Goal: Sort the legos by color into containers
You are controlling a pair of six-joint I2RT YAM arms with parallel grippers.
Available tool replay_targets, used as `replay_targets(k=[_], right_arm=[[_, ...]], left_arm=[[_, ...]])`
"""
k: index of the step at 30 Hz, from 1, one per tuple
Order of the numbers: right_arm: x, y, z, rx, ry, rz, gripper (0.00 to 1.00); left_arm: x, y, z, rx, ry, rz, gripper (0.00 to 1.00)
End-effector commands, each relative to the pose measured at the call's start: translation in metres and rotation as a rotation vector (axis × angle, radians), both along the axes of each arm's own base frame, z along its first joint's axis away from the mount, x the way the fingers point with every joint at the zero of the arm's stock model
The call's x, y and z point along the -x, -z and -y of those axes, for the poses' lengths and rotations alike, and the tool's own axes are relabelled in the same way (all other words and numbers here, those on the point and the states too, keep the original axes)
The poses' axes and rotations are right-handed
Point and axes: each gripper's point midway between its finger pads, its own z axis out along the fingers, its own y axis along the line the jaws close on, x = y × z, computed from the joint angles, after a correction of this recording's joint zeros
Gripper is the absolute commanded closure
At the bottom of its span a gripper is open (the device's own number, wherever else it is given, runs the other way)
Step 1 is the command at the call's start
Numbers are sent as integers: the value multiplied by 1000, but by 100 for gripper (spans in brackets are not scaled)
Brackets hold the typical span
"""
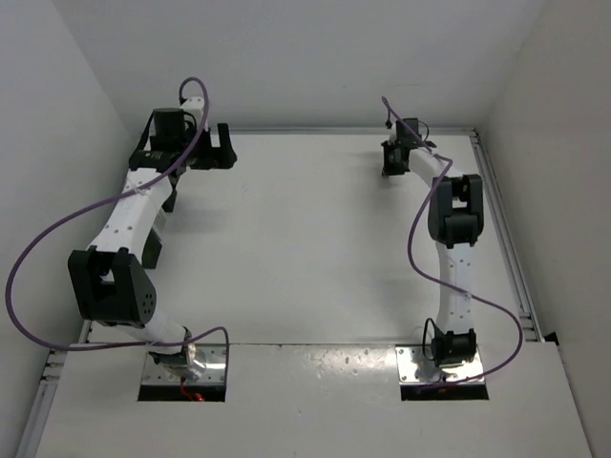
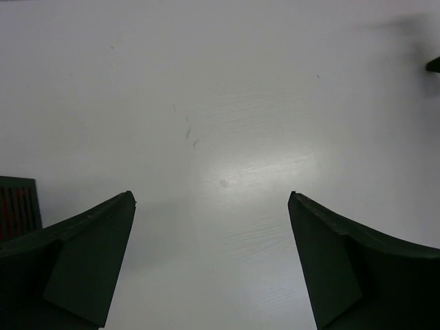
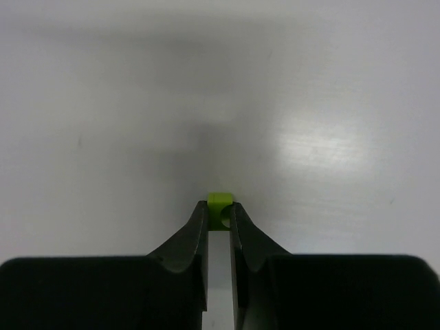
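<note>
One yellow-green lego (image 3: 220, 200) is pinched between the fingertips of the right gripper (image 3: 218, 214). The two fingers are pressed in on it, with only the brick's own width between them. The brick sits at the very ends of the fingers. Its far part stands out past the tips, and a round hole in its near face shows in the gap. Whether it touches the white table (image 3: 330, 103) cannot be told. In the top view this gripper is at the far right of the table, near the back wall.

The left gripper (image 2: 212, 199) is at the far left corner, its fingers spread wide over bare table surface. The corner of a dark slatted bin (image 2: 15, 206) shows just beside its left finger, with red visible between the slats. What the bin holds cannot be made out.
</note>
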Motion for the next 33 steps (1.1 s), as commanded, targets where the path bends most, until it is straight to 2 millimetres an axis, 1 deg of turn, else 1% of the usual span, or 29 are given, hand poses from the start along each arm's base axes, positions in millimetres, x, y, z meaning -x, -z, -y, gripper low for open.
replay_targets(k=[1, 2, 3, 4, 5, 6, 7, 8, 9, 10, 11, 12, 13, 14, 16, 17, 18, 19, 20, 21, 22, 23, 24, 25, 26, 28, 30, 31, 33], right_arm=[[34, -47, -36, -116, -186, 26, 94], [43, -63, -45, -152, -237, 56, 94], [70, -95, -70, -213, -369, 100, 95], [84, -114, -94, -246, -455, 136, 95], [108, -118, -110, -293, -525, 127, 95], [131, -138, -135, -379, -652, 151, 95], [152, -173, -160, -409, -753, 209, 95], [175, -179, -174, -451, -810, 190, 95], [192, -188, -189, -473, -882, 197, 95], [212, -199, -213, -471, -974, 214, 95], [228, -211, -222, -465, -1017, 235, 95], [239, -213, -232, -462, -1055, 239, 95], [257, -217, -249, -446, -1123, 245, 95], [266, -215, -256, -431, -1146, 240, 95], [279, -214, -271, -395, -1210, 247, 95], [290, -218, -285, -385, -1255, 255, 95], [294, -215, -289, -362, -1263, 250, 95], [296, -216, -296, -350, -1282, 258, 95], [304, -217, -307, -337, -1318, 262, 95], [309, -216, -310, -321, -1332, 255, 95], [311, -212, -314, -303, -1344, 247, 95], [309, -210, -318, -265, -1357, 264, 95], [319, -207, -324, -251, -1384, 254, 95], [322, -203, -327, -235, -1394, 245, 95], [325, -200, -334, -212, -1409, 247, 95], [327, -197, -340, -190, -1422, 250, 95], [327, -201, -349, -158, -1422, 272, 95], [325, -196, -349, -143, -1421, 267, 95], [329, -206, -358, -132, -1432, 296, 95]], left_arm=[[36, -8, 23, 110, 188, 10, 0], [46, -4, 31, 141, 248, 1, 0], [66, -12, 49, 203, 353, 9, 0], [82, 7, 57, 226, 415, -30, 0], [102, 5, 71, 296, 527, -34, 0], [115, 2, 77, 320, 582, -26, 0], [127, 7, 82, 354, 614, -51, 0], [137, 19, 87, 399, 635, -96, 0], [150, 17, 94, 456, 677, -119, 0], [156, 19, 99, 490, 686, -151, 0], [164, 28, 105, 550, 674, -223, 0], [173, 28, 109, 601, 693, -259, 0], [178, 30, 111, 630, 695, -286, 0], [184, 36, 113, 679, 679, -330, 0], [186, 33, 116, 722, 696, -320, 0], [186, 35, 116, 736, 685, -332, 0], [188, 34, 118, 767, 684, -352, 0], [189, 31, 119, 776, 692, -351, 0], [190, 30, 119, 781, 701, -352, 0], [187, 26, 116, 793, 681, -353, 0], [186, 26, 114, 810, 675, -365, 0], [184, 20, 112, 813, 685, -349, 2], [182, 19, 112, 822, 678, -358, 3], [183, 17, 112, 834, 680, -368, 5], [183, 17, 112, 834, 680, -368, 8], [184, 20, 115, 842, 681, -389, 9], [186, 25, 118, 854, 676, -418, 11], [187, 29, 118, 858, 672, -428, 11], [189, 34, 121, 866, 672, -450, 15]])
